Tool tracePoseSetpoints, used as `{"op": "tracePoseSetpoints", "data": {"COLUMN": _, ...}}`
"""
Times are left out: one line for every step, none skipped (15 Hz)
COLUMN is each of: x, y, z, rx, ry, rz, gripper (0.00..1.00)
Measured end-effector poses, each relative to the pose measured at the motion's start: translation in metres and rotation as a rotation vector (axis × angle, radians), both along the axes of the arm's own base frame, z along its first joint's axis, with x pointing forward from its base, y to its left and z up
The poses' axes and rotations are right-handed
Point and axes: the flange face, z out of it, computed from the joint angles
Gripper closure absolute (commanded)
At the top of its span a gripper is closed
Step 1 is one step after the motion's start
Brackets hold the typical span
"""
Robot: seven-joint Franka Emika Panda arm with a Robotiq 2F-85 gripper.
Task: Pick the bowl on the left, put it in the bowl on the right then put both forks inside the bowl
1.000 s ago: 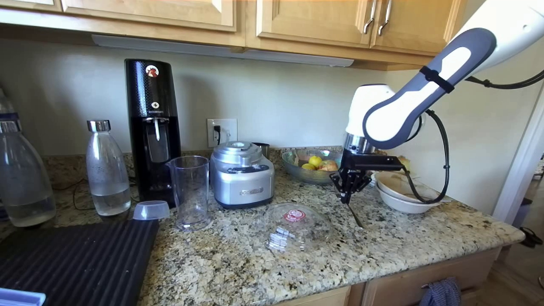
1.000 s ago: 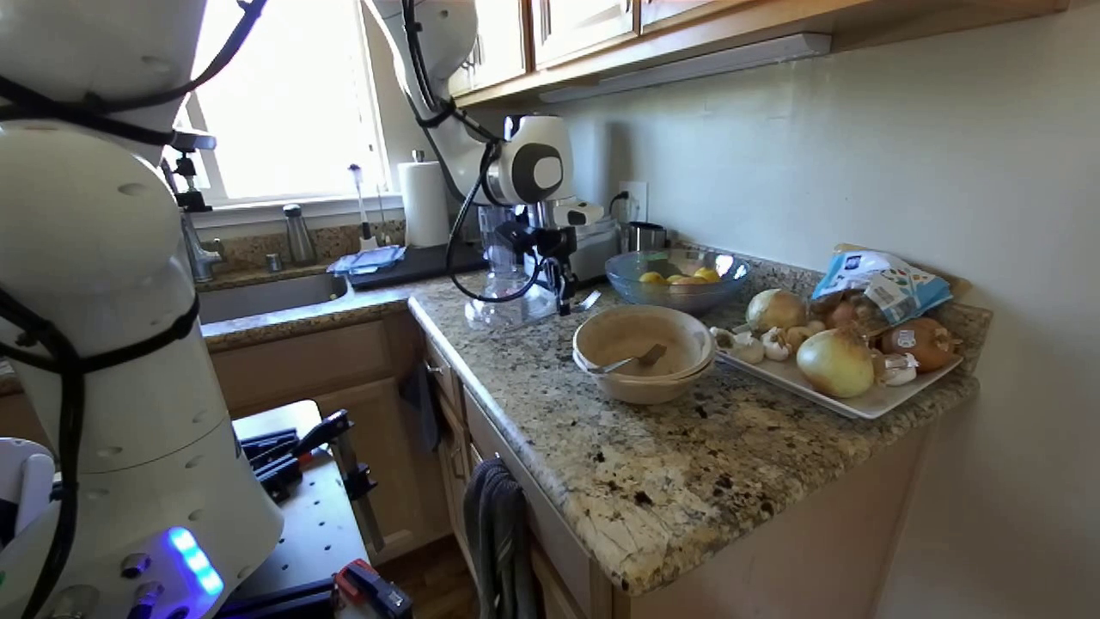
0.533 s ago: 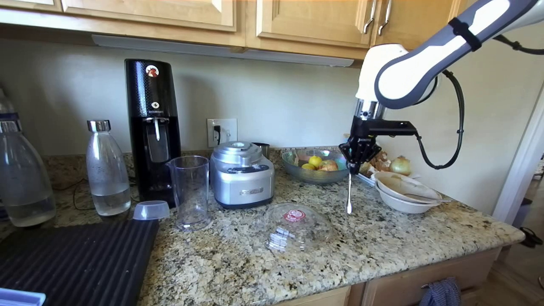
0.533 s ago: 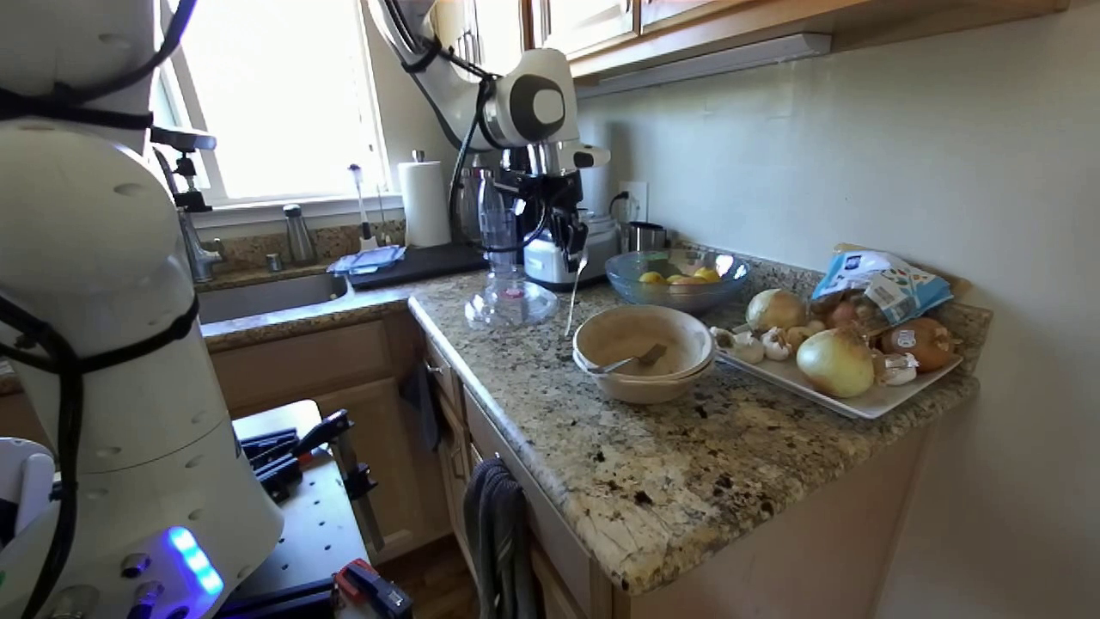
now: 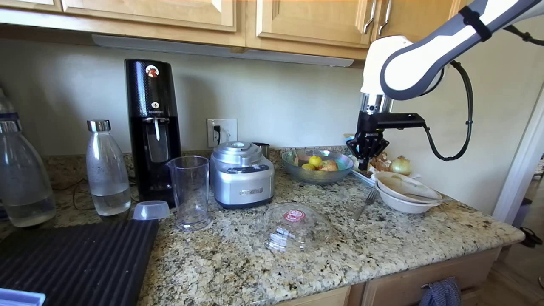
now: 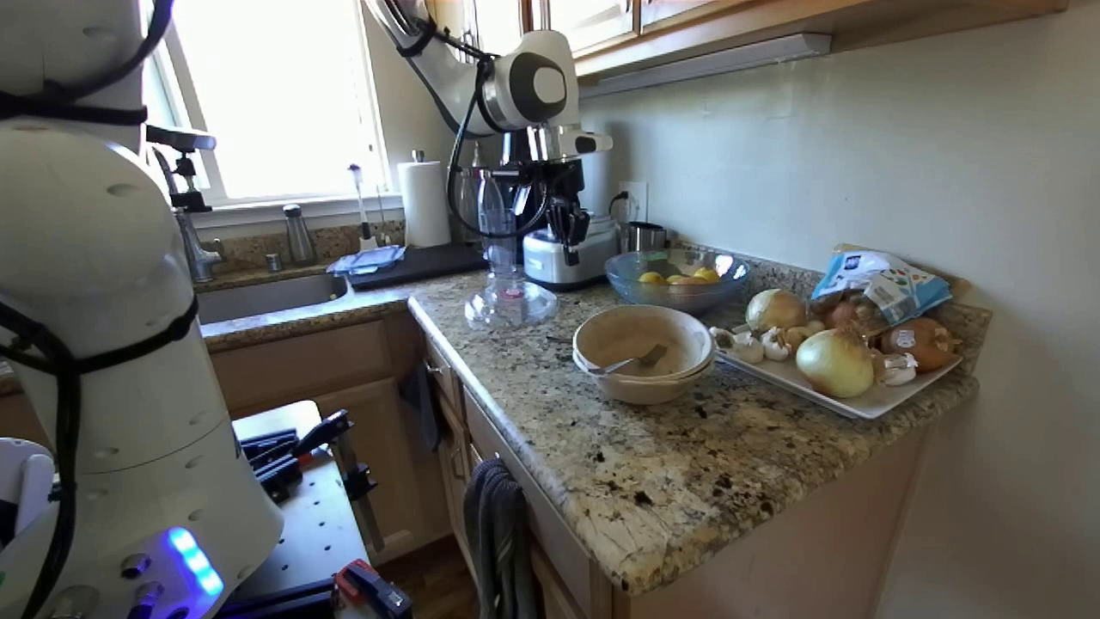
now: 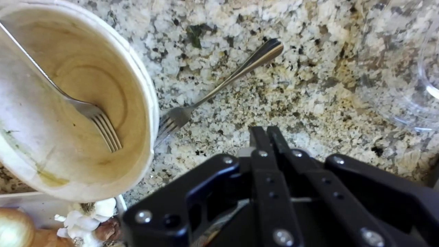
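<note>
Two off-white bowls stand nested near the counter's right end: the upper bowl (image 5: 395,182) (image 6: 679,344) sits inside the lower bowl (image 5: 401,205) (image 6: 644,391). A silver fork (image 7: 88,109) rests in the upper bowl, its handle over the rim. On the granite lies another fork (image 5: 361,209) (image 7: 181,115), tines at the bowl's side, handle pointing away; in an exterior view it is hidden. My gripper (image 5: 363,165) (image 6: 572,251) (image 7: 267,129) hangs above the counter beside the bowls, fingers together with only a thin gap and nothing held.
A clear glass lid-like dish (image 5: 293,227) lies left of the loose fork. The fruit bowl (image 5: 293,168) stands behind, near the food processor (image 5: 242,182). A white tray (image 6: 868,404) with onions and garlic lies beside the nested bowls.
The loose fork was at my gripper's fingertips, low and then hanging upright; now it lies on the counter nearer the bowls. My gripper has risen and shifted toward the bowls.
</note>
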Motion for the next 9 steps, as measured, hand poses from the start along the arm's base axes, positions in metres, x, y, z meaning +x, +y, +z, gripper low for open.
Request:
{"op": "tracePoseSetpoints", "data": {"x": -0.003, "y": 0.003, "z": -0.005, "rx": -0.001, "ry": 0.011, "rz": 0.006, "gripper": 0.93}}
{"op": "tracePoseSetpoints", "data": {"x": -0.005, "y": 0.007, "z": -0.012, "rx": -0.003, "ry": 0.024, "rz": 0.014, "gripper": 0.68}}
{"op": "tracePoseSetpoints", "data": {"x": -0.007, "y": 0.010, "z": -0.020, "rx": -0.006, "ry": 0.038, "rz": 0.020, "gripper": 0.66}}
{"op": "tracePoseSetpoints", "data": {"x": -0.009, "y": 0.013, "z": -0.028, "rx": -0.012, "ry": 0.050, "rz": 0.014, "gripper": 0.61}}
{"op": "tracePoseSetpoints", "data": {"x": -0.010, "y": 0.016, "z": -0.035, "rx": -0.020, "ry": 0.058, "rz": 0.002, "gripper": 0.56}}
{"op": "tracePoseSetpoints", "data": {"x": -0.011, "y": 0.017, "z": -0.042, "rx": -0.025, "ry": 0.062, "rz": -0.024, "gripper": 0.49}}
{"op": "tracePoseSetpoints", "data": {"x": -0.011, "y": 0.019, "z": -0.047, "rx": -0.029, "ry": 0.065, "rz": -0.058, "gripper": 0.43}}
{"op": "tracePoseSetpoints", "data": {"x": -0.011, "y": 0.019, "z": -0.052, "rx": -0.029, "ry": 0.066, "rz": -0.103, "gripper": 0.35}}
{"op": "tracePoseSetpoints", "data": {"x": -0.011, "y": 0.018, "z": -0.056, "rx": -0.026, "ry": 0.063, "rz": -0.150, "gripper": 0.30}}
